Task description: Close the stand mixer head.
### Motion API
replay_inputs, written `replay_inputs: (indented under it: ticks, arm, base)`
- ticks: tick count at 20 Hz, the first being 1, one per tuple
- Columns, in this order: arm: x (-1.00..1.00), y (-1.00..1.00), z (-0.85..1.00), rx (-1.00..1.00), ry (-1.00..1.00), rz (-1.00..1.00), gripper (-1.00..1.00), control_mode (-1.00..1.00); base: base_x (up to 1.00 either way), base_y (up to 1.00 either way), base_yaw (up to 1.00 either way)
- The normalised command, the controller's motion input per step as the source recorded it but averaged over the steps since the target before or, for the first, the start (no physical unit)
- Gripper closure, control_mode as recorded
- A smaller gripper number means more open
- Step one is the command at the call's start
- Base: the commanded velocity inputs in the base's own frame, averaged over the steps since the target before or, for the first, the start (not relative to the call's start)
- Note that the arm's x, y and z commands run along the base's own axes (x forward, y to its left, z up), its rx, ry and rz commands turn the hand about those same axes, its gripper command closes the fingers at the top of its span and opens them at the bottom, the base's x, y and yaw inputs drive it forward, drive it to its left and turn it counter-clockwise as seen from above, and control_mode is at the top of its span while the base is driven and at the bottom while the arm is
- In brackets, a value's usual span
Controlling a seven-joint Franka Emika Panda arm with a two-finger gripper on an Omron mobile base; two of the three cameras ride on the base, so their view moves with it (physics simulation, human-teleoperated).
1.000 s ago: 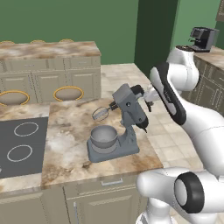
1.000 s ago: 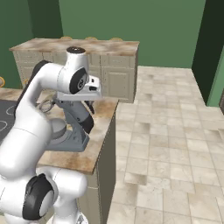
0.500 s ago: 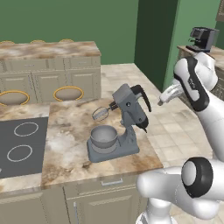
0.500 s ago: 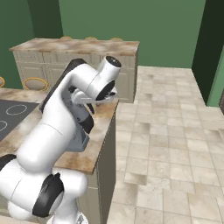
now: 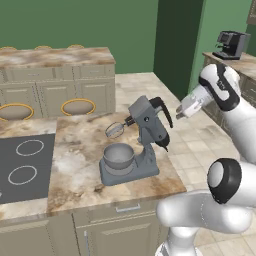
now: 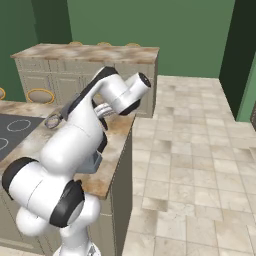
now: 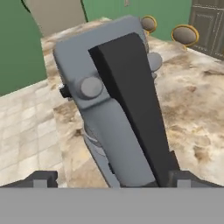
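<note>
Gripper open wide, holding nothing, facing stand mixer head, which is tilted up; bowl below, stovetop left.

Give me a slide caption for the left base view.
Stand mixer head tilted up over its bowl, gripper beside it.

Soft, even light is seen all over, with no bright spots.

The kitchen is lit the same from every side, and no lamp can be picked out. Only a faint shadow is laid on the counter beside the stand mixer head. No glare is seen on the floor. All the pictures are a little fuzzy. In the hand view, close things are stretched big, and edges are left soft.
</note>
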Motion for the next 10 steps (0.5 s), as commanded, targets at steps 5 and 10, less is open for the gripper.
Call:
replay_inputs:
  ticks: [5, 10]
  arm:
    - [0.50, 0.52, -0.29, 0.13, -0.26, 0.11, -1.00, -1.00]
    - [0.75, 0.55, -0.10, -0.01, 0.02, 0.18, -1.00, -1.00]
  base:
    - [0.00, 0.00, 0.00]
    - [0.00, 0.00, 0.00]
